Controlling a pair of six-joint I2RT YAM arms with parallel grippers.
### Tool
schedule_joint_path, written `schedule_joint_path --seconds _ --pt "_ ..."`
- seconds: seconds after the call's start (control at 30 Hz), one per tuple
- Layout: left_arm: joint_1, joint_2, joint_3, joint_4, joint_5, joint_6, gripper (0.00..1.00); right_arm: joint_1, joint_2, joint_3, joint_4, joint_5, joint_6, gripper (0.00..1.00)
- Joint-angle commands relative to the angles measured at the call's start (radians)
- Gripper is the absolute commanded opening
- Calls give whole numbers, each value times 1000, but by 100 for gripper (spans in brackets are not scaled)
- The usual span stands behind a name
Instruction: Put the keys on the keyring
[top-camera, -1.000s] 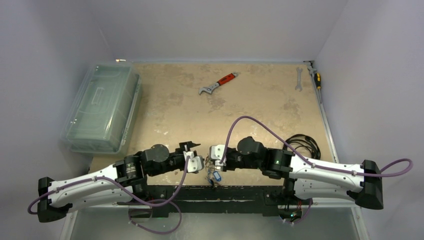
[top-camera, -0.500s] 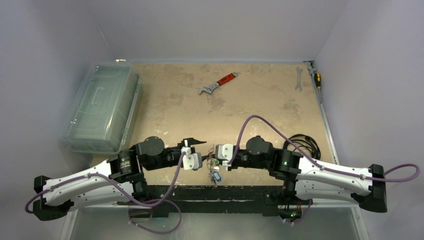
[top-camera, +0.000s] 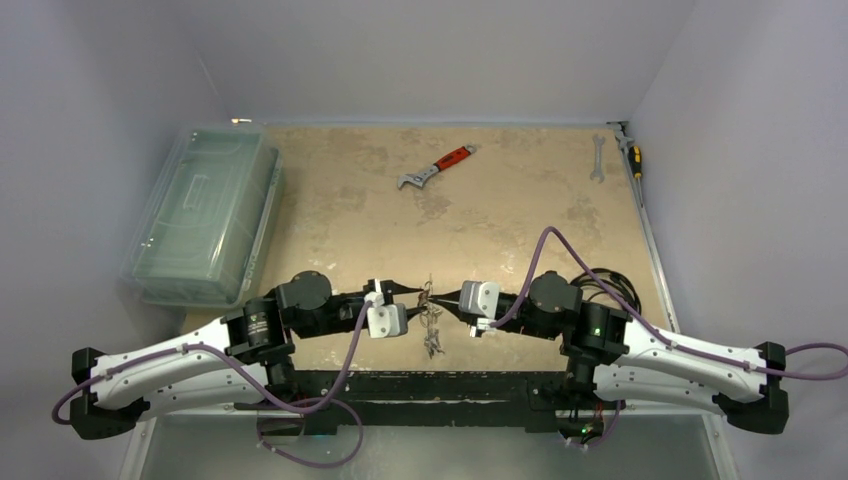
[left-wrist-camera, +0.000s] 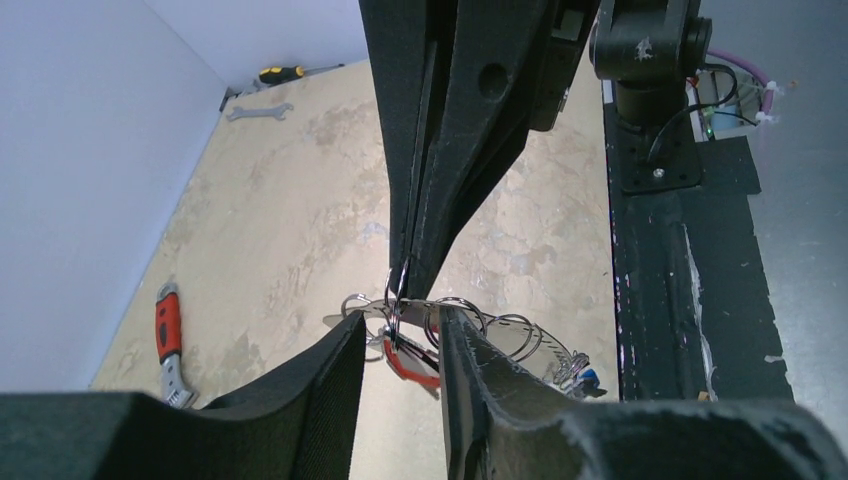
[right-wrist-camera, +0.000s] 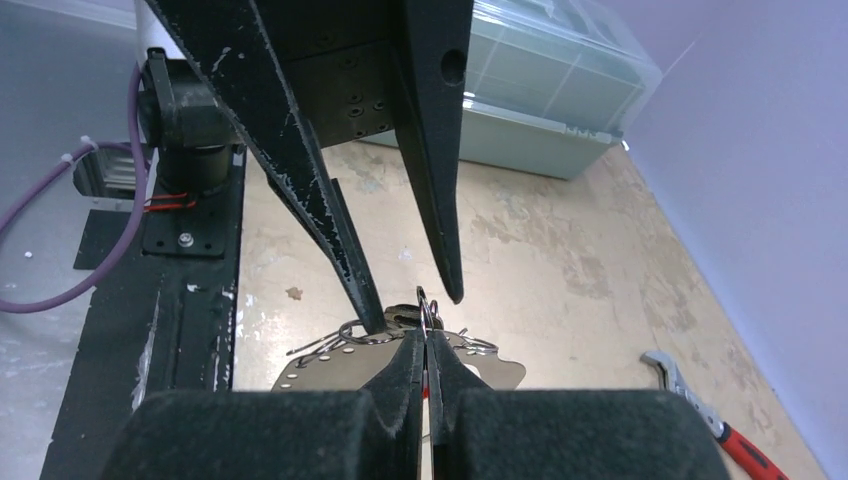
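So, above the table's (top-camera: 520, 220) near edge, the right gripper (right-wrist-camera: 427, 340) is pinched tight on the keyring (top-camera: 429, 305), holding it in the air. The left gripper (left-wrist-camera: 398, 335) straddles it, jaws apart, not clamping. The keys (top-camera: 433, 343) dangle underneath in a bunch.

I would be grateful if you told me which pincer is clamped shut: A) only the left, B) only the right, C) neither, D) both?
B: the right pincer has its fingers pressed together on a thin wire ring, while the left pincer shows a clear gap between its fingers.
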Motion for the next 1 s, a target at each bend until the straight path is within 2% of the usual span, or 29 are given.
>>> schedule_joint_path --seconds 0.0,0.13,0.73,0.87,0.97 --pt "3 -10 -9 89 30 -23 29 -4 -16 15 87 6 14 0" --pt "9 -11 -20 95 37 -15 25 -4 -21 19 91 -7 17 0" --pt "56 28 -35 96 46 -4 24 -4 -21 27 87 -71 30 0" --pt "69 19 -38 103 24 -14 34 -4 -26 28 86 -86 35 0" --pt "81 6 -37 102 3 -16 35 -4 -28 27 82 -91 36 0"
